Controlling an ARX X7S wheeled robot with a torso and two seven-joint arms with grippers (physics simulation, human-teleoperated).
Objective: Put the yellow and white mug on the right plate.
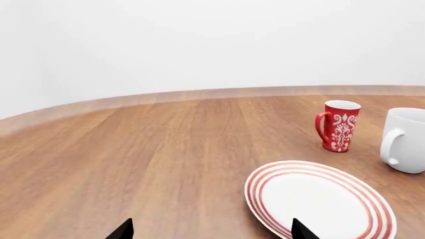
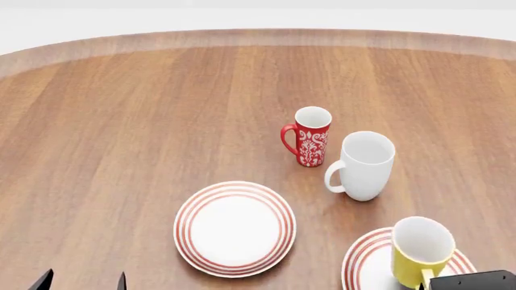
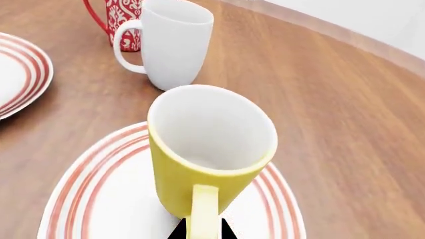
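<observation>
Yellow mug (image 2: 421,249) stood upright on the right plate (image 2: 364,261).
Right fingers (image 3: 179,232) pinched its handle (image 3: 203,211); left fingers (image 1: 121,231) were spread above the tabletop (image 2: 121,139), holding nothing; white mug (image 2: 363,164) and red mug (image 2: 310,136) stood nearby.

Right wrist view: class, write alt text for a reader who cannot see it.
The yellow and white mug stands upright on the right plate, its handle between the right gripper fingertips. Behind stand a white mug and a red mug.

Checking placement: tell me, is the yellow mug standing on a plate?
Yes, the yellow mug stands upright on the right plate.
</observation>
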